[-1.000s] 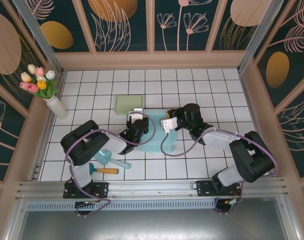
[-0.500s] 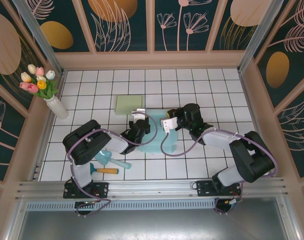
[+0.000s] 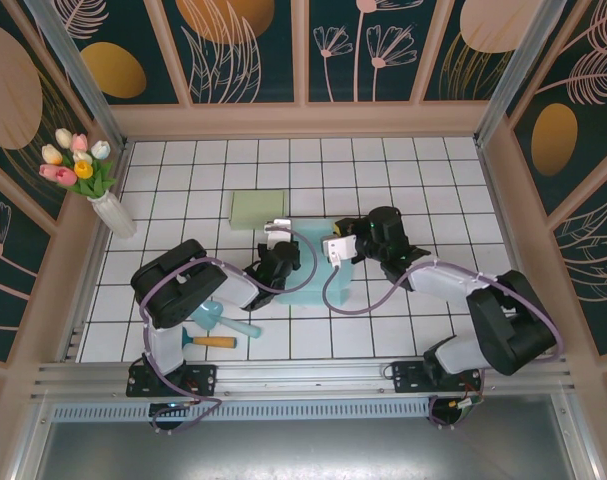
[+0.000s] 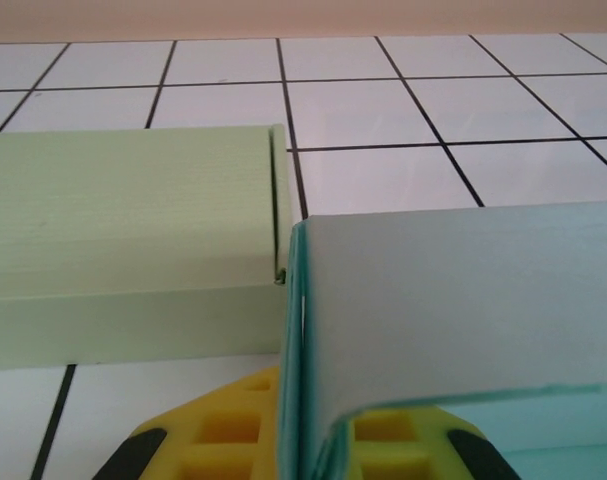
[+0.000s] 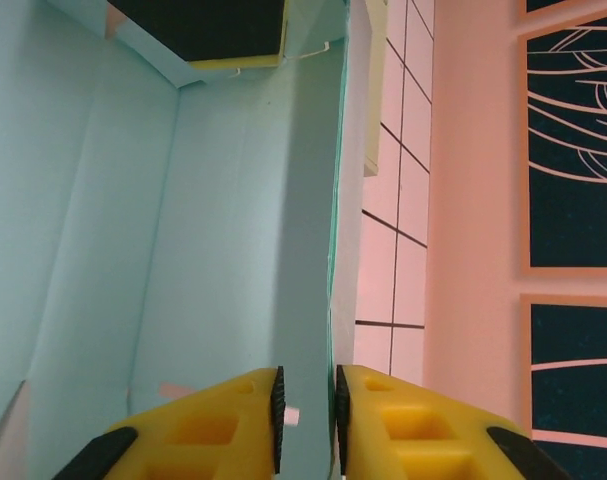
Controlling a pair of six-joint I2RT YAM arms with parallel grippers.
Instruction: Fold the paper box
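The blue paper box sat mid tabletop, walls up but not closed yet, so prob half done, w/ the L end effector clamped on one wall & the R end effector a bit apart round another.

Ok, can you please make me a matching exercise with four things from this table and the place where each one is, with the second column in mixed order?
Things
1. teal paper box
2. pale green box
3. vase of tulips
4. orange-handled tool

Places
A. at the far left
B. nearest the front edge, left of centre
C. in the middle, one wall pinched in the left claw
D. just behind the teal paper box

Pairs: 1-C, 2-D, 3-A, 4-B
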